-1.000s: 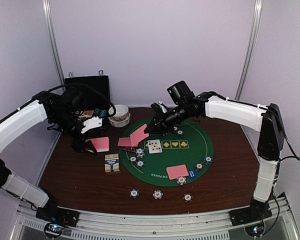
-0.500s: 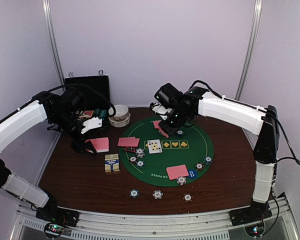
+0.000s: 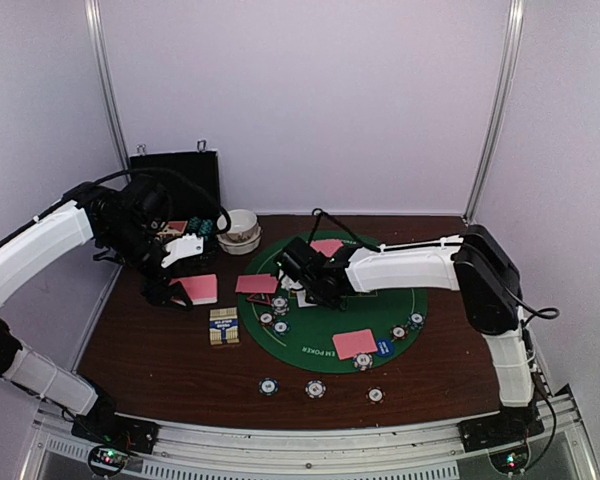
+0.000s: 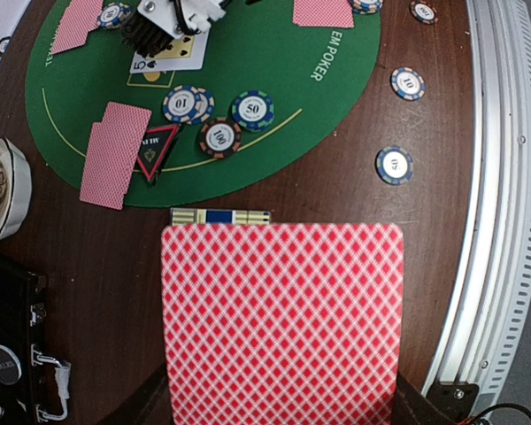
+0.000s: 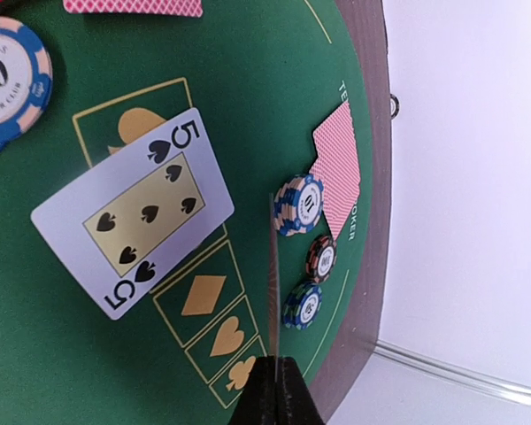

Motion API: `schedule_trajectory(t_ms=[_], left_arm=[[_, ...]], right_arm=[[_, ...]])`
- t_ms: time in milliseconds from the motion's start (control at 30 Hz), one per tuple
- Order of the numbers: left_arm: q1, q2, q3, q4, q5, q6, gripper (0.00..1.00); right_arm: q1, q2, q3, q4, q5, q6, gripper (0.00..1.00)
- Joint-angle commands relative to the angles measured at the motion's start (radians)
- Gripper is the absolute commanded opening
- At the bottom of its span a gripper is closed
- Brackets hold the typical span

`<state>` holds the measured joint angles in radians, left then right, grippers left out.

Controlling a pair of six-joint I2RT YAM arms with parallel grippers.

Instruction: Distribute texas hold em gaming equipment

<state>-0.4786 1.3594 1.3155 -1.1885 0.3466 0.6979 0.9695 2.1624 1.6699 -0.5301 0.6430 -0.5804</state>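
My left gripper hovers left of the green mat, holding a stack of pink-backed cards that hides its fingers. My right gripper is shut on a single card seen edge-on, low over the mat beside the face-up five of spades. In the top view this gripper is at the mat's left-middle. Pink cards lie at the mat's left, back and front. A red-triangle marker and chips lie near the left cards.
A card box lies left of the mat. Three chips sit on the wood near the front edge. A white bowl and a black case stand at the back left. A blue button sits by the front cards.
My right arm has swung from the mat's back down to its left-middle, by the five of spades. A pink card now lies at the mat's back edge. The left arm has not moved.
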Motion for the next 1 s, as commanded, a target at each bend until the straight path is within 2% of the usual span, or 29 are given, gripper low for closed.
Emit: schedule_trajectory(t_ms=[0,200,233,300,400,433,533,633,733,800,833,967], left_arm=[[0.005,-0.021,0.012,0.005,0.011,-0.003,0.0],[0.005,-0.012,0.011,0.005,0.009,-0.003,0.0],[0.005,-0.013,0.011,0.005,0.008,-0.004,0.0],[0.005,-0.011,0.013,0.005,0.008,-0.003,0.0],[0.005,-0.008,0.014,0.005,0.01,-0.004,0.0],[0.005,-0.01,0.014,0.005,0.011,-0.003,0.0],[0.005,-0.011,0.015,0.002,0.012,-0.002,0.0],[0.005,-0.012,0.014,0.001,0.01,-0.001,0.0],[0.005,-0.016,0.014,-0.003,0.017,0.0,0.0],[0.005,-0.017,0.014,-0.003,0.014,0.0,0.0],[0.005,-0.017,0.014,-0.003,0.013,-0.001,0.0],[0.005,-0.019,0.014,-0.003,0.013,0.003,0.0]], right_arm=[[0.003,0.028,-0.059,0.193,0.093,-0.113,0.0],[0.005,0.036,-0.085,0.173,0.033,-0.075,0.0],[0.005,0.035,-0.089,0.16,0.02,-0.062,0.03],[0.007,0.028,-0.103,0.147,0.001,-0.042,0.14],[0.01,0.008,-0.131,0.152,-0.011,-0.021,0.44],[0.009,-0.001,-0.138,0.153,-0.012,-0.014,0.49],[0.01,-0.035,-0.157,0.174,0.004,-0.006,0.55],[0.01,-0.069,-0.162,0.214,0.048,0.001,0.69],[0.011,-0.103,-0.178,0.374,0.199,-0.019,0.77],[0.012,-0.129,-0.173,0.464,0.293,-0.01,0.87],[0.013,-0.145,-0.166,0.48,0.314,0.009,0.97],[0.026,-0.208,-0.148,0.485,0.33,0.1,0.99]])
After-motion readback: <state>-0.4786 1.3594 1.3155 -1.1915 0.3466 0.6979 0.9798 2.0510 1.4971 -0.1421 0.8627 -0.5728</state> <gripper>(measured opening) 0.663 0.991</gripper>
